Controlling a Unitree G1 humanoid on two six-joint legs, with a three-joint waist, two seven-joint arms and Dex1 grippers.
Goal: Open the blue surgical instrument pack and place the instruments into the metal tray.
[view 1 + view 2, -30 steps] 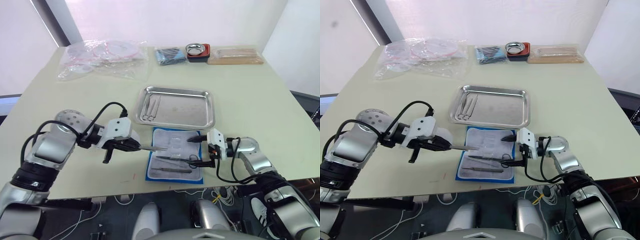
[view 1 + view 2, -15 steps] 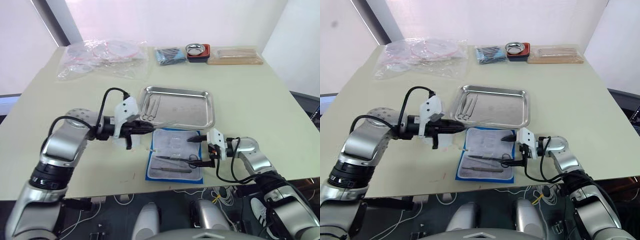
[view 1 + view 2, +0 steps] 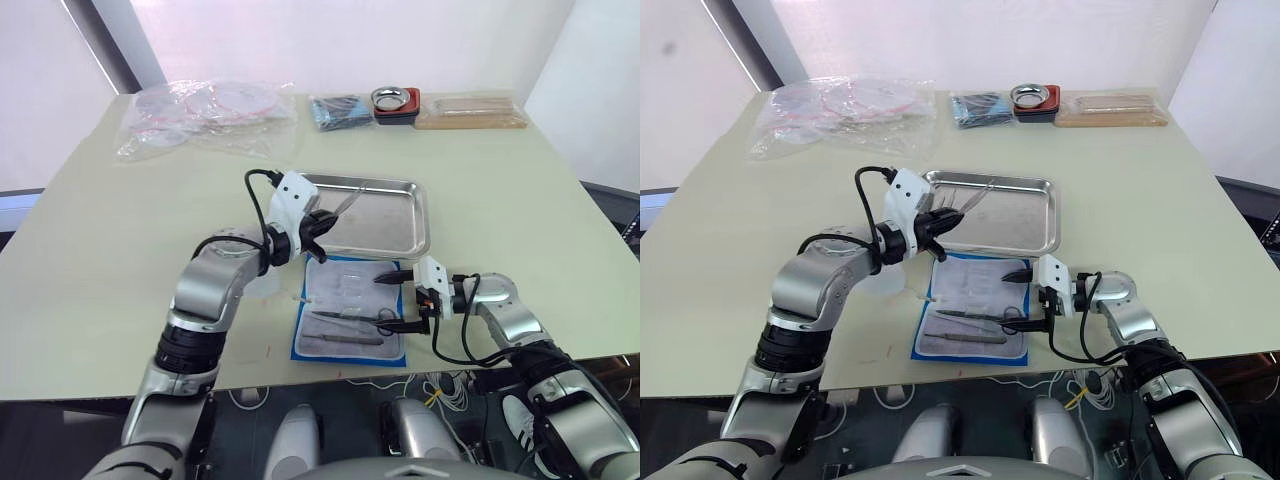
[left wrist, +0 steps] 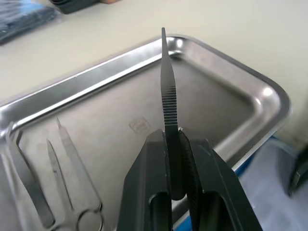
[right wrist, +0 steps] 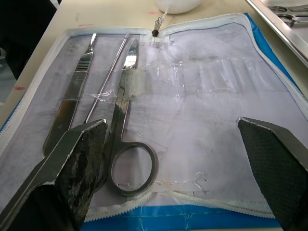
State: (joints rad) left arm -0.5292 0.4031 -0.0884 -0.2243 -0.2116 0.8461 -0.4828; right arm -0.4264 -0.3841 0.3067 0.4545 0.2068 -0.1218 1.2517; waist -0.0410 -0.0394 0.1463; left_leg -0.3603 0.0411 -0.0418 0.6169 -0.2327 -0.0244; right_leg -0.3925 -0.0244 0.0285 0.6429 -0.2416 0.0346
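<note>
Left wrist view, left hand clamping forceps, now over metal tray

Head stereo overhead; close wrist views

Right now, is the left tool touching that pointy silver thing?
Touching. In the left wrist view, the left tool has its black fingers shut on the ridged forceps, above the metal tray.

Bright, even daylight; soft shadows.
</note>
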